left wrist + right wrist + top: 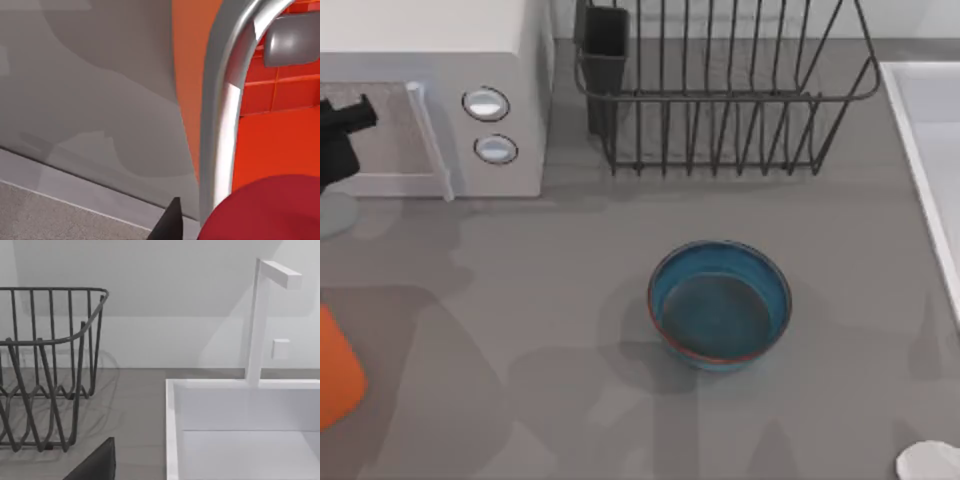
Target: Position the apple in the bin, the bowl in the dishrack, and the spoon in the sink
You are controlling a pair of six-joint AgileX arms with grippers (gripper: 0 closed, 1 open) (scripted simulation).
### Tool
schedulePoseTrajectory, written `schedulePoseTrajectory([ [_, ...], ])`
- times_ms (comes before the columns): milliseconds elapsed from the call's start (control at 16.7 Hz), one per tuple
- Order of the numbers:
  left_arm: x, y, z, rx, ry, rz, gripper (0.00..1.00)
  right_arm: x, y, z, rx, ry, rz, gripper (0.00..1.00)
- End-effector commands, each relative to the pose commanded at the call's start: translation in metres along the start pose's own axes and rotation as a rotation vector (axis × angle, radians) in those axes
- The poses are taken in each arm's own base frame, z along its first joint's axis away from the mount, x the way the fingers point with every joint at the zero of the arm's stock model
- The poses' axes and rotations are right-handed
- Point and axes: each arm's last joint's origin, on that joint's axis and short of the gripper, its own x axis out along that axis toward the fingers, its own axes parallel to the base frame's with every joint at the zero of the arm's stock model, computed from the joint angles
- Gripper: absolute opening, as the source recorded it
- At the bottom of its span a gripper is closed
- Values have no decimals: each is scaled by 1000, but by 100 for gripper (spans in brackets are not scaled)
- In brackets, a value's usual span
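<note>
Main risk: the apple (265, 210) sits right at the bin's (280, 130) metal rim in the left wrist view, so a release now could clip that rim and roll it onto the bench (520, 330); I judge it needs to be clearly over the orange interior first. The left pincer (345, 125) hangs at 9 o'clock in the top view, over the microwave (430, 100) edge, above the bin at 8 o'clock; it looks to be carrying the apple, but the grip itself can't be told. The right arm is parked, its wrist facing the sink (240, 410) and dishrack (45, 370); finger state can't be told. Bowl (720, 305) sits on the bench at centre, empty; spoon (930, 462) at 5 o'clock.
</note>
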Motion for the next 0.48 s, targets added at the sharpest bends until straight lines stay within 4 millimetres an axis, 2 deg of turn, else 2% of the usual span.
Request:
schedulePoseTrajectory([
  [480,24,-50,-5,427,-34,-38,0,0,0,0,0,0,0,100],
])
